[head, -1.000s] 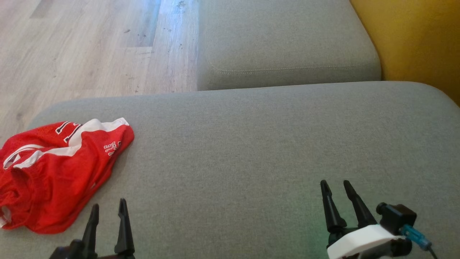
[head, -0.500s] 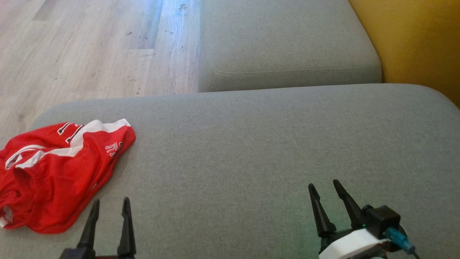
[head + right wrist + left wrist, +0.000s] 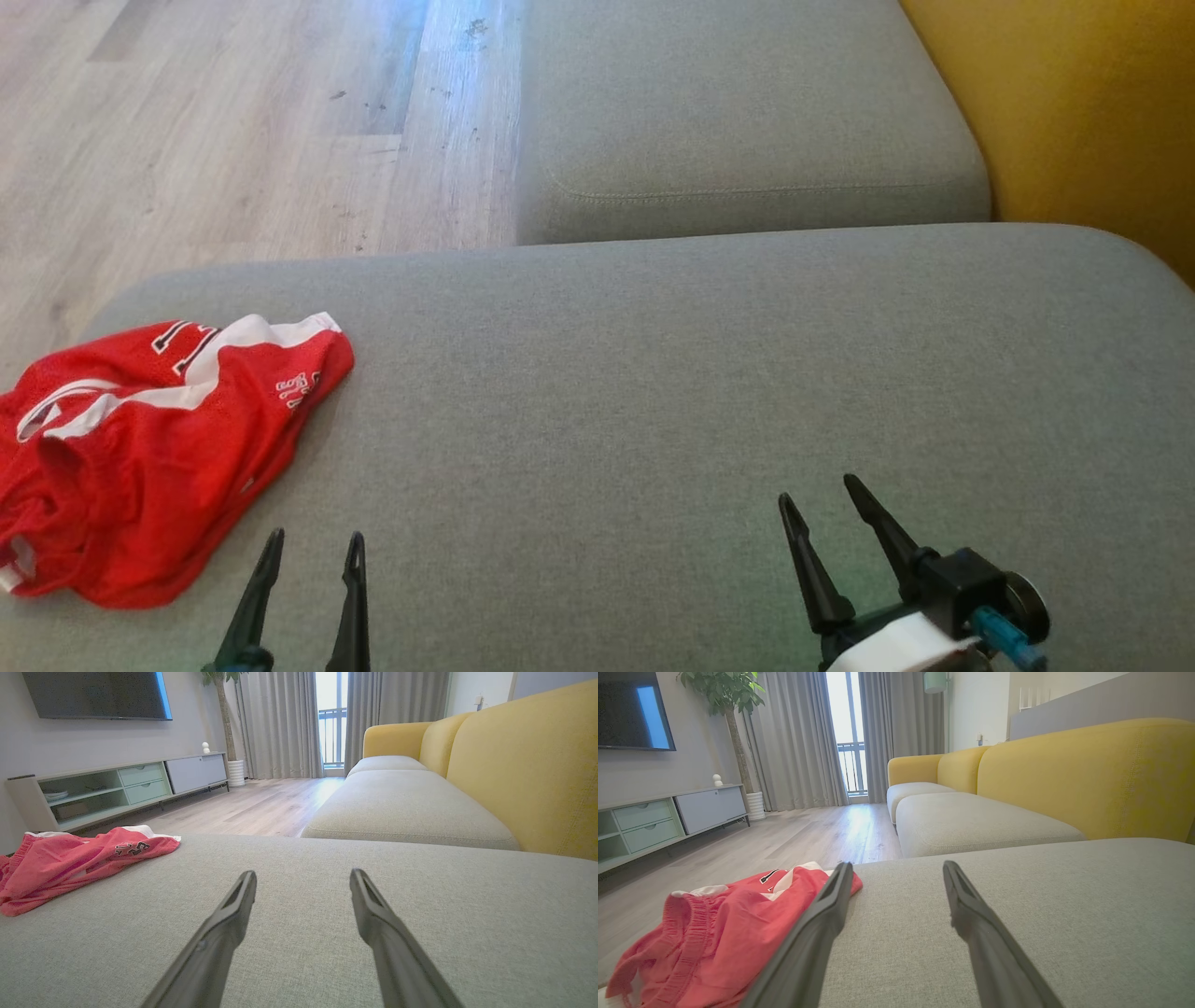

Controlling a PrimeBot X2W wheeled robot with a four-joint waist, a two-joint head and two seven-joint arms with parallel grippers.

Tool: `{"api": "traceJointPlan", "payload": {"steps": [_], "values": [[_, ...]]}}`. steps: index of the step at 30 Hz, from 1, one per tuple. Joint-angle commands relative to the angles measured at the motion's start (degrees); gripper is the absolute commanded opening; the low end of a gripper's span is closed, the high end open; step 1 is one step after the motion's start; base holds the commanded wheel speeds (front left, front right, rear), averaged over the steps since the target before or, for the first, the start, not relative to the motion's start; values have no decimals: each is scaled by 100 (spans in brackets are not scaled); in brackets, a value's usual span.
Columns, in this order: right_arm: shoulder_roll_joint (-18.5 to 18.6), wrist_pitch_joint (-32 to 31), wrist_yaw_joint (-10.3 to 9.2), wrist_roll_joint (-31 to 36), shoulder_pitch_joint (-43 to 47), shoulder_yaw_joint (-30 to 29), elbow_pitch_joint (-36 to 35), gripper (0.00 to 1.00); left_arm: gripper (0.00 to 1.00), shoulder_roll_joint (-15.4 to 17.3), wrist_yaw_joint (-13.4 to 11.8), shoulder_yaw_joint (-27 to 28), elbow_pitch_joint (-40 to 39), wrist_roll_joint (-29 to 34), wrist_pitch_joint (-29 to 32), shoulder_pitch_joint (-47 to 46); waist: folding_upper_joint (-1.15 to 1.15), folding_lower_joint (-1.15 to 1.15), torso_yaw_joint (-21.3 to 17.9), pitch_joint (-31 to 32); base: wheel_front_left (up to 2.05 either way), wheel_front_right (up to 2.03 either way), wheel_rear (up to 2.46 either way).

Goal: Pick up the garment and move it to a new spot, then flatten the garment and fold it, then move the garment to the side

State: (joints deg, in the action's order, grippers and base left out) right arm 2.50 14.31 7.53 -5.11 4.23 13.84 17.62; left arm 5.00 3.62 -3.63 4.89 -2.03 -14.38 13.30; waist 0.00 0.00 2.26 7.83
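Observation:
The garment [image 3: 149, 448] is a pair of red mesh shorts with white trim, lying crumpled at the left end of the grey seat cushion [image 3: 653, 392]. It also appears as the garment [image 3: 714, 938] in the left wrist view and the garment [image 3: 74, 858] in the right wrist view. My left gripper [image 3: 313, 546] stands open just right of the garment's near edge, not touching it. The left gripper [image 3: 894, 870] has nothing between its fingers. My right gripper [image 3: 822, 490] hovers open over bare cushion far to the right, and the right gripper [image 3: 303, 877] is empty too.
A second grey cushion [image 3: 747, 112] lies beyond the seat, with the yellow sofa back [image 3: 1074, 103] to the right. Wooden floor [image 3: 233, 121] stretches past the cushion's left and far edges. A TV cabinet [image 3: 117, 788] stands across the room.
The right gripper has shifted left and slightly nearer. The left gripper has dropped lower in view and moved a little right. The garment lies as before; the camera has tilted slightly.

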Motion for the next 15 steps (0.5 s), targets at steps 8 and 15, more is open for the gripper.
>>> {"api": "traceJointPlan", "payload": {"steps": [8, 15], "values": [[38, 69, -4, 32, -227, 87, -116, 100, 100, -66, 57, 270, -133, 37, -62, -221, 0, 0, -34, -18, 0, 0, 0], [38, 69, -4, -1, -170, 40, -139, 100, 100, -80, 73, 290, 9, 68, -62, -266, 0, 0, 88, -27, 0, 0, 0]]}}
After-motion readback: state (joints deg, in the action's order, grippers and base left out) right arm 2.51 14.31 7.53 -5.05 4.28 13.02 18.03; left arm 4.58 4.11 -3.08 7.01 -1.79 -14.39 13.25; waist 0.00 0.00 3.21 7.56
